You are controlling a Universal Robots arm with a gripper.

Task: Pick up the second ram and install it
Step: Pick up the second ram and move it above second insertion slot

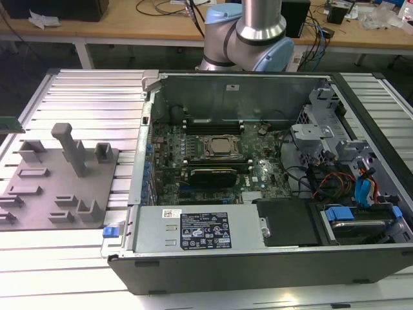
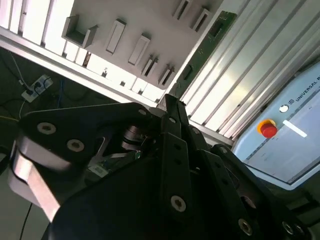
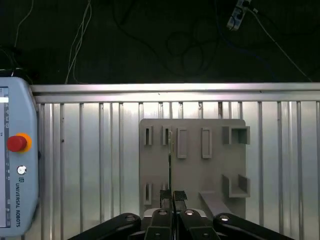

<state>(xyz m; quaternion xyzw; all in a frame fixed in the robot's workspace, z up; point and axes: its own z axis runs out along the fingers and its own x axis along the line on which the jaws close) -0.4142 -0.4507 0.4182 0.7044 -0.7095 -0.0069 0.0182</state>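
The second ram (image 2: 202,47) is a long green board stick, and my gripper (image 2: 170,100) is shut on one end of it. In the first wrist view the ram (image 3: 170,155) shows edge-on as a thin line rising from my gripper (image 3: 172,194), above the grey fixture plate (image 3: 192,170) and its slots. At the exterior view's far left edge, a green strip of the ram (image 1: 9,123) hangs above the ribbed metal table. The open computer case (image 1: 258,168) lies to the exterior view's right, its motherboard slots flanking the processor (image 1: 218,147).
On the grey fixture plate (image 1: 58,187) stand an upright post (image 1: 70,148) and several small brackets. A pendant with a red button (image 3: 16,143) lies on the ribbed table beside the plate. The power supply (image 1: 200,229), drive cages and cables (image 1: 348,187) crowd the case.
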